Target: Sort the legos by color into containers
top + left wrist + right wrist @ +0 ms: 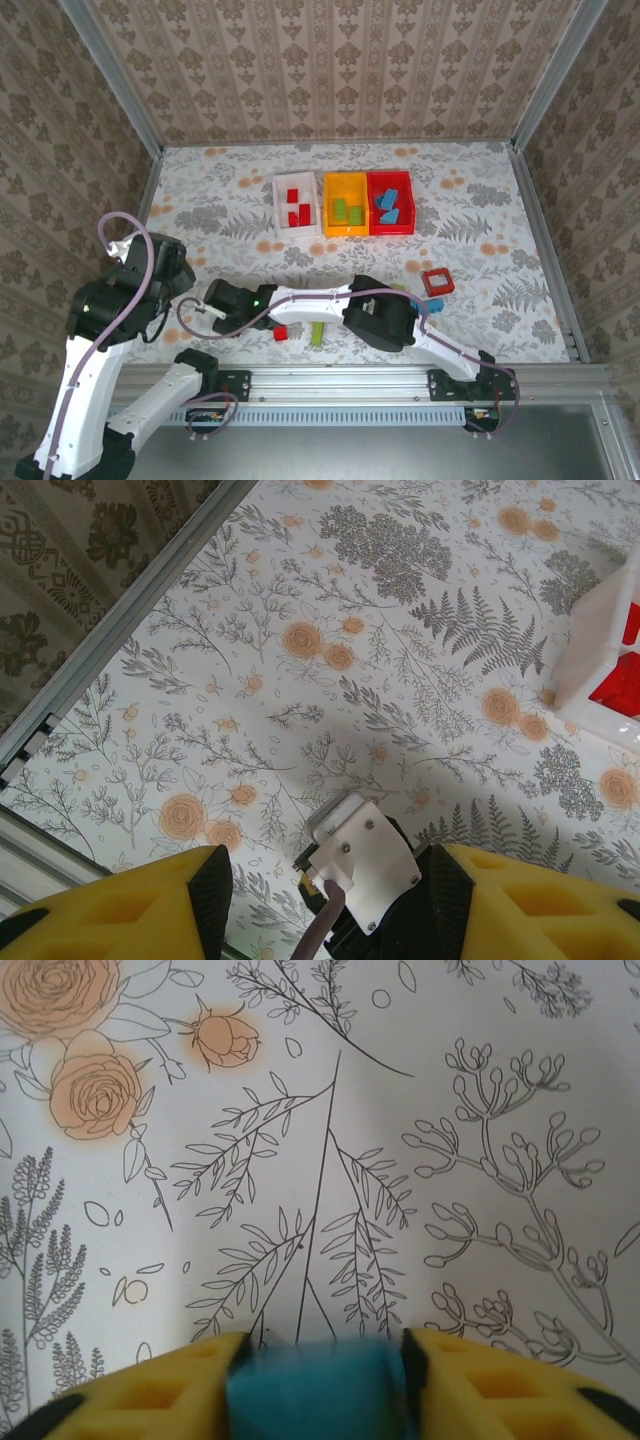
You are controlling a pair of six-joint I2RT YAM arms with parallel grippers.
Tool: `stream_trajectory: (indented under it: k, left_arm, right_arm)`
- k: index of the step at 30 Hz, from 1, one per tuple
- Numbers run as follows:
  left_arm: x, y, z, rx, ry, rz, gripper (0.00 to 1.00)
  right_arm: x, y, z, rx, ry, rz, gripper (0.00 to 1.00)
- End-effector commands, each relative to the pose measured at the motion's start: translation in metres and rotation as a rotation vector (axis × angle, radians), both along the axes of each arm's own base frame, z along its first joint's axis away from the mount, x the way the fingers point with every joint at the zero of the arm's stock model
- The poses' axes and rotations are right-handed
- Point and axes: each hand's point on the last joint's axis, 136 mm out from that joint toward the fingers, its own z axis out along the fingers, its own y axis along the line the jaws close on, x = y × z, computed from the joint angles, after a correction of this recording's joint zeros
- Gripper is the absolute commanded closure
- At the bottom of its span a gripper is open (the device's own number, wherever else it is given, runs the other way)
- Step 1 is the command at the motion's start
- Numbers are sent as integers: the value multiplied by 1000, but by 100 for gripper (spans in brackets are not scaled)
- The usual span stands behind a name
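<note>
Lego, blue [315, 1397], held in the right gripper [322, 1348]: clamped between the two yellow fingers [150, 1400], one on each side. Floral table surface [330, 1160] lies right ahead of it; cannot tell whether the brick touches the table. In the top view this gripper is reached far over to the left side, in front of the left arm.

Containers sit in a row at the far middle of the table, touching side by side:
- white bin [279, 205], leftmost, with red legos [297, 208] inside
- orange-yellow bin [327, 205], middle, with green legos [347, 212] inside
- red bin [408, 205], rightmost, with blue legos [389, 207] inside

Loose pieces:
- red brick [281, 332] and green brick [317, 333] lie near each other at the near edge, just beside the right arm's forearm
- square red piece [437, 282] and a blue brick [432, 306] lie close together to the right of that arm's elbow

Left gripper [325, 880]: jaws apart, no brick in them. A white bracket [360, 855] with a cable shows in the gap. A corner of the white bin is at the right edge of the left wrist view.
</note>
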Motion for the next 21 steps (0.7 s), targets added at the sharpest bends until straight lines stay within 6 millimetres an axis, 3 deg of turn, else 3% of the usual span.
stream_trajectory:
  k: [1, 5, 10, 16, 21]
  left_arm:
    - [-3, 4, 2, 3, -6, 20, 43]
    - [0, 0, -5, -4, 11, 4, 43]
    - [7, -15, -19, -35, 46, -52, 43]
    - [31, -62, -37, -173, 45, -223, 43]
    - [62, -124, -52, -374, 46, -394, 43]
  right_arm:
    - [-1, -16, -29, -98, 34, -22, 65]
    - [6, -21, -14, -80, 21, -39, 76]
    - [35, -50, 18, -18, 13, -127, 80]
    - [82, -117, 62, 35, 7, -265, 80]
    - [126, -199, 99, 70, -2, -440, 80]
